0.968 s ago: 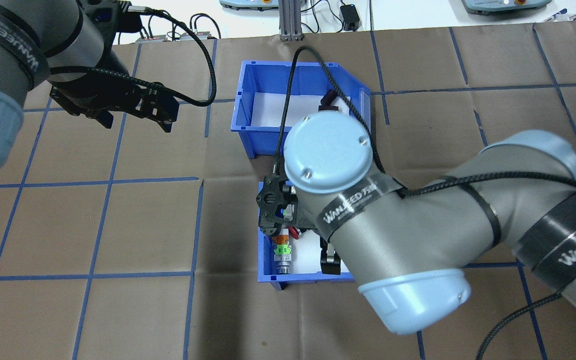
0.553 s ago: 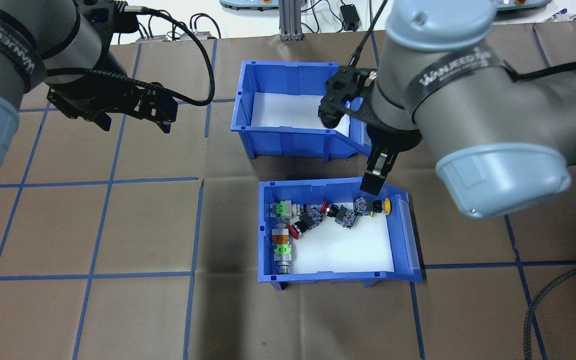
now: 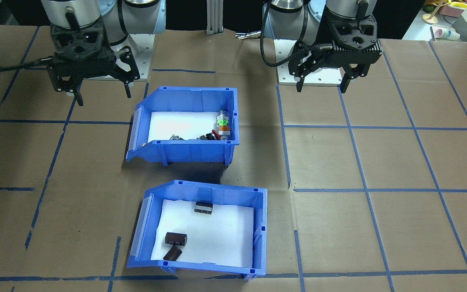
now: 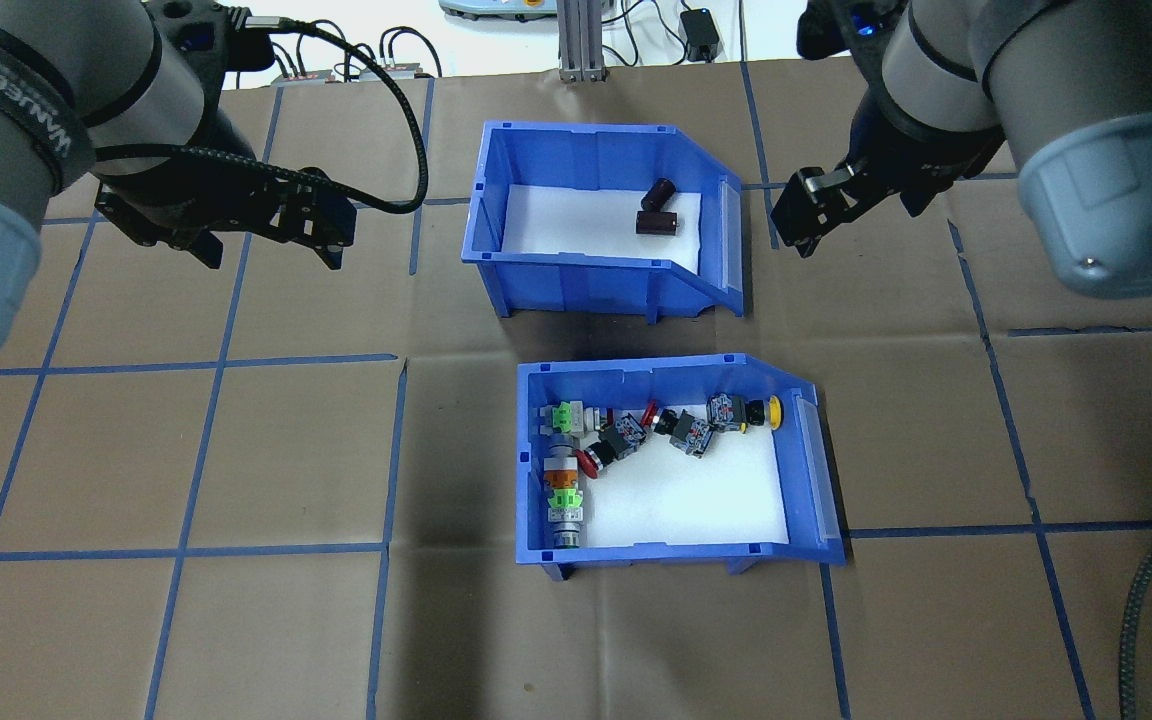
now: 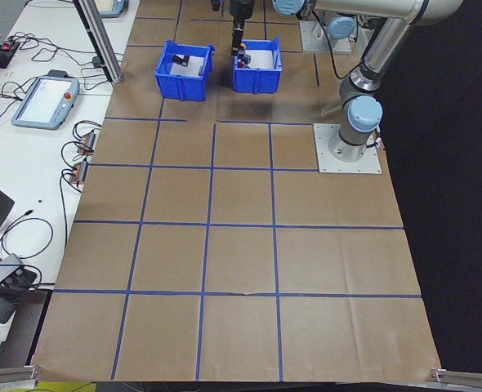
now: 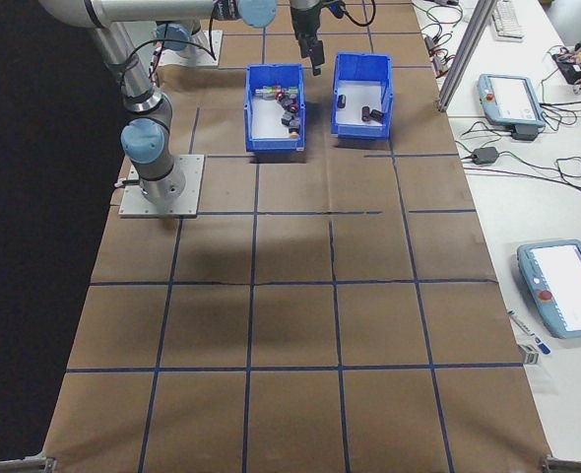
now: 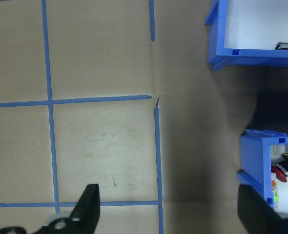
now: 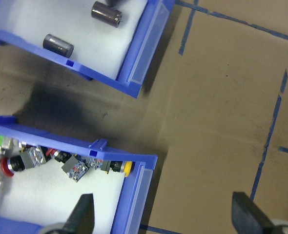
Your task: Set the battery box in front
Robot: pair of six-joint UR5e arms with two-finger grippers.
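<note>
We hover both grippers, left (image 4: 266, 222) and right (image 4: 804, 212), spread wide and empty, since the battery box (image 4: 576, 290) sits out front.

A robotics lab: taped-grid paper-covered table (image 6: 290, 325), teach pendants (image 6: 510, 97) and cabling (image 6: 527, 163) alongside
</note>
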